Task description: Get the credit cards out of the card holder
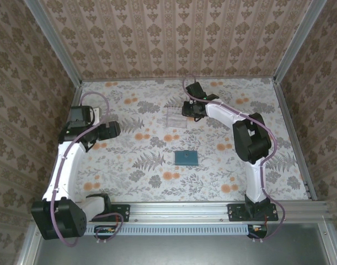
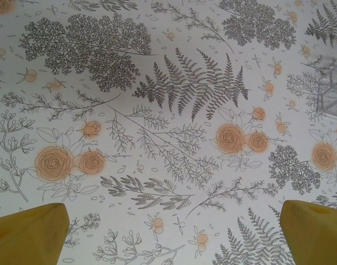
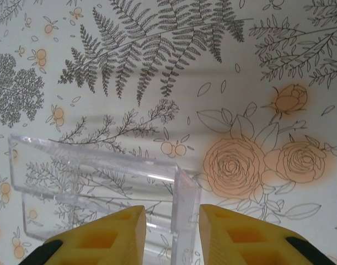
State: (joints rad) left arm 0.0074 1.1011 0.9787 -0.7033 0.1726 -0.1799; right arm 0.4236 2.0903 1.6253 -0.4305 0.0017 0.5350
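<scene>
On the floral table [image 1: 157, 182], the closed teal card holder [image 1: 186, 158] is left untouched at the centre, while the far clear tray [image 1: 176, 117] is straddled by the right gripper [image 3: 172, 214], jaws narrowed and grip uncertain, and the left gripper [image 2: 172, 208] is held wide open, so reaching for the holder is judged the next need.

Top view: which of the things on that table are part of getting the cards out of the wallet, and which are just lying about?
Part of the job:
- teal wallet, flat in the middle of the table, no gripper on it
- clear plastic tray, the right gripper has a finger on each side of one of its walls

Just lying about:
- flowered table cover
</scene>
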